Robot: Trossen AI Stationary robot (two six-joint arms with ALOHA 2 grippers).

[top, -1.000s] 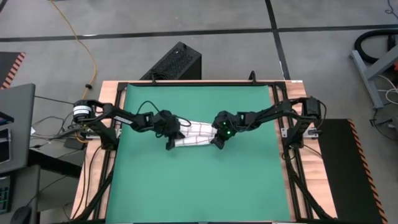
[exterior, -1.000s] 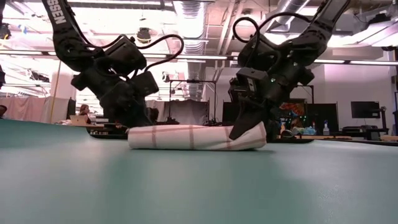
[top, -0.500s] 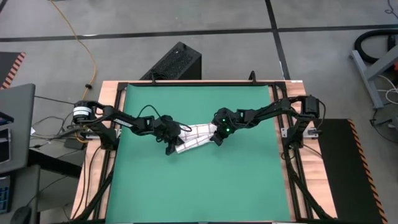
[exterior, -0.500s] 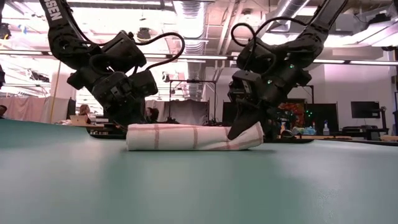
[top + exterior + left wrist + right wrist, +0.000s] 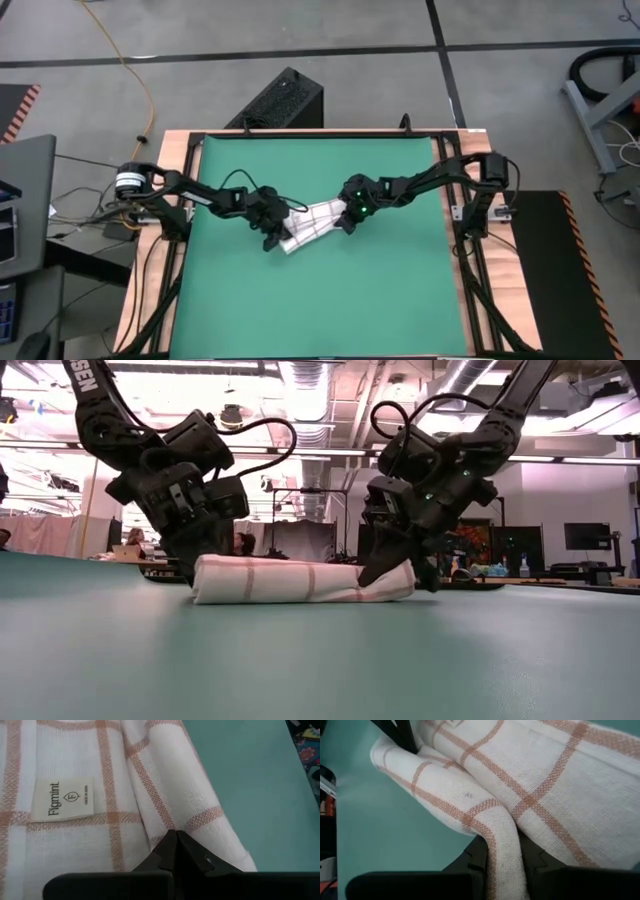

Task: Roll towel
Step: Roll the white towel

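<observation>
The towel is white with a thin red check. It lies rolled into a short roll on the green mat, slanting, with its left end nearer the table's front. In the low view the roll rests on the mat along its length. My left gripper is shut at the roll's left end. My right gripper is shut on the roll's right end. A sewn label shows on the cloth. My left gripper has its shut fingertips on the roll's outer layer near the left end, coming from above at a slant. The check lines draw together at the tips, as on a small pinched pucker. The roll lies on the mat. My right gripper pinches a fold of the cloth between its two fingers at the roll's right end. The fingers come down at a slant from the table's right side. That end sits on the mat, with the fold running up into the fingers.
The mat has bare room in front of the roll and behind it. Black frame rails run along the table's left and right sides. A black box stands on the floor beyond the far edge.
My left gripper has gone toward the table's near edge and taken the roll's left end with it. My right gripper has shifted a little toward the far edge and the left. The roll has turned from lying level across the table to a slant.
</observation>
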